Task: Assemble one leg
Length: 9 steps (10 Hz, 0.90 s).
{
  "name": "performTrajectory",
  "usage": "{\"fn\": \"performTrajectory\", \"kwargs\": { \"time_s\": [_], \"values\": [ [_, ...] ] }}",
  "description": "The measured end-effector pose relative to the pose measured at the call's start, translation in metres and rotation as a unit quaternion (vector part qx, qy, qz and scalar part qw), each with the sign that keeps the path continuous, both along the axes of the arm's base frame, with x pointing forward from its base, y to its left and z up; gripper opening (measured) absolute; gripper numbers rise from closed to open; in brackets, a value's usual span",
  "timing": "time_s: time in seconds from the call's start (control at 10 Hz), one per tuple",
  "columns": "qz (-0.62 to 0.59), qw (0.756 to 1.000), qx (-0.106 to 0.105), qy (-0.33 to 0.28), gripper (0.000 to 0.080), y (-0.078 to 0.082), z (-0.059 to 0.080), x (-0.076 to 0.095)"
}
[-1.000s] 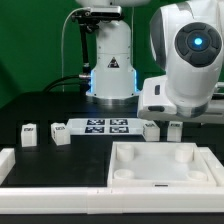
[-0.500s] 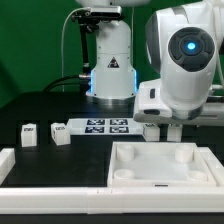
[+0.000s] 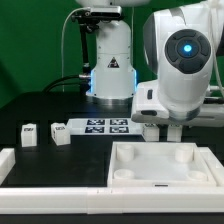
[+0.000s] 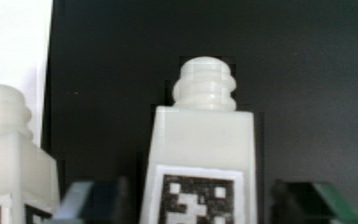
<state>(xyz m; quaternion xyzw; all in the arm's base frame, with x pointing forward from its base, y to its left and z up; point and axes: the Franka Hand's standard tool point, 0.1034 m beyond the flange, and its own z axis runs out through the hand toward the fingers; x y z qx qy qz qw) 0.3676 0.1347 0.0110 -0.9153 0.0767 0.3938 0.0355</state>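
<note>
Looking between the jaws, we saw the leg (image 4: 204,140), a white square block with a round knob and a black-and-white tag; the gripper (image 4: 202,205) stood open around it, not touching.

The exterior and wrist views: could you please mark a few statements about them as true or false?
1. The far-left leg stands at the exterior view's left of the marker board. True.
2. The tray holds a leg in a socket. False: its visible sockets are empty.
3. The tagged leg sits between the gripper's fingers. True.
4. The gripper is shut on that leg. False: gaps show on both sides.
</note>
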Motion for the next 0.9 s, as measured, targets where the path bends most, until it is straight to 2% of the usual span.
{"fn": "performTrajectory", "kwargs": {
  "time_s": [0.1,0.7,0.8,0.9],
  "values": [
    [0.0,1.0,0.0,0.0,0.0287,0.0,0.0,0.0],
    [0.0,1.0,0.0,0.0,0.0287,0.0,0.0,0.0],
    [0.0,1.0,0.0,0.002,0.0288,-0.001,0.002,0.0],
    [0.001,1.0,0.0,0.003,0.0288,-0.002,0.011,0.002]
  ]
}}
